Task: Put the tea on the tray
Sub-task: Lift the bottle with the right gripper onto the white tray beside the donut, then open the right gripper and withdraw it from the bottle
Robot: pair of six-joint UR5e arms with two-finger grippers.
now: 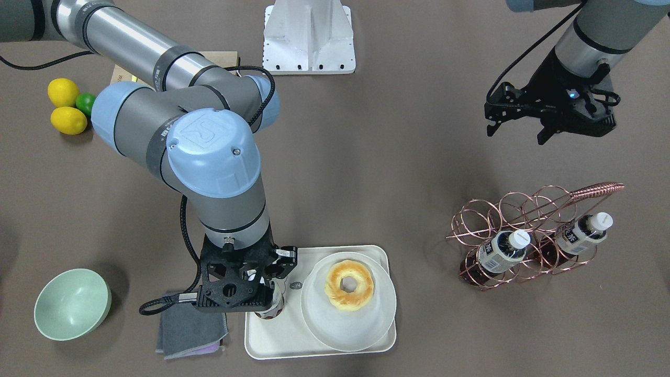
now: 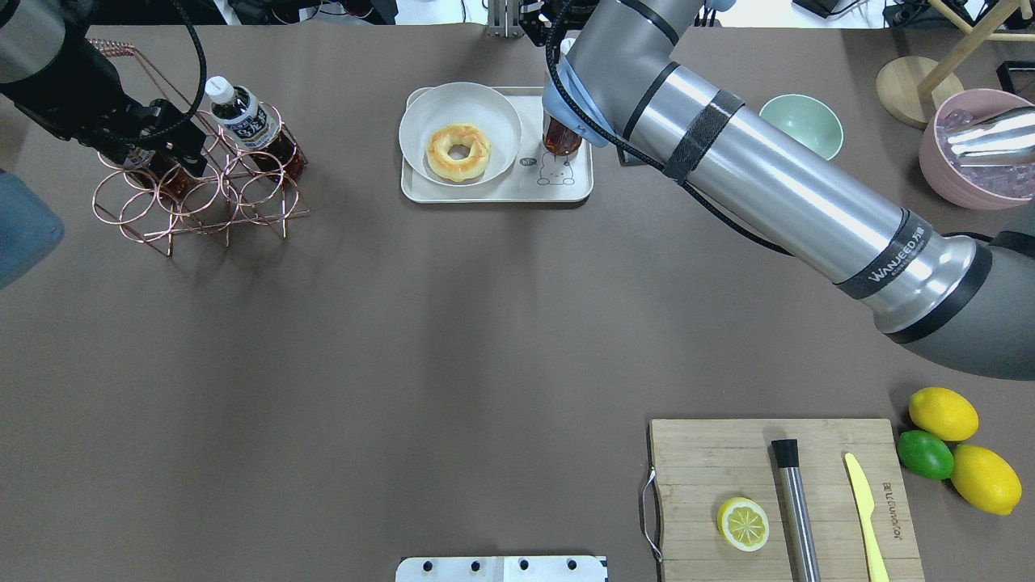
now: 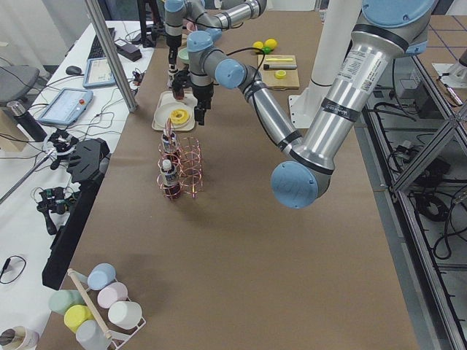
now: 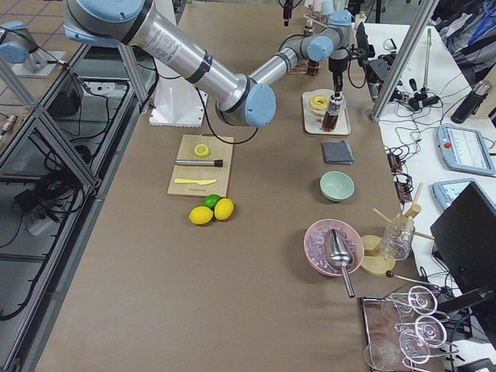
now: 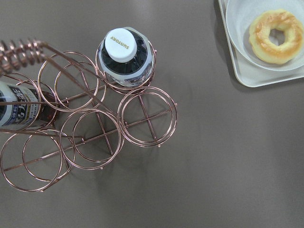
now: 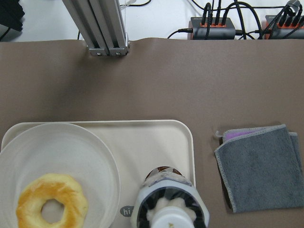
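Note:
The tea bottle (image 1: 272,310) stands upright at the end of the cream tray (image 1: 272,343), by the bear drawing (image 2: 554,170). My right gripper (image 1: 259,299) sits over its top and is shut on it. The bottle's cap and neck fill the bottom of the right wrist view (image 6: 168,209). Two more tea bottles (image 1: 501,252) (image 1: 582,233) stay in the copper wire rack (image 1: 523,220). My left gripper (image 1: 515,135) is open and empty, hovering above the rack (image 2: 194,190).
A round white plate (image 1: 348,327) with a donut (image 1: 349,285) fills the rest of the tray. A grey cloth (image 1: 191,335) and green bowl (image 1: 72,303) lie beside the tray. Lemons and a lime (image 1: 67,107), a wooden cutting board (image 2: 728,461) and a pink ice bowl (image 2: 970,153) are on the robot's right side.

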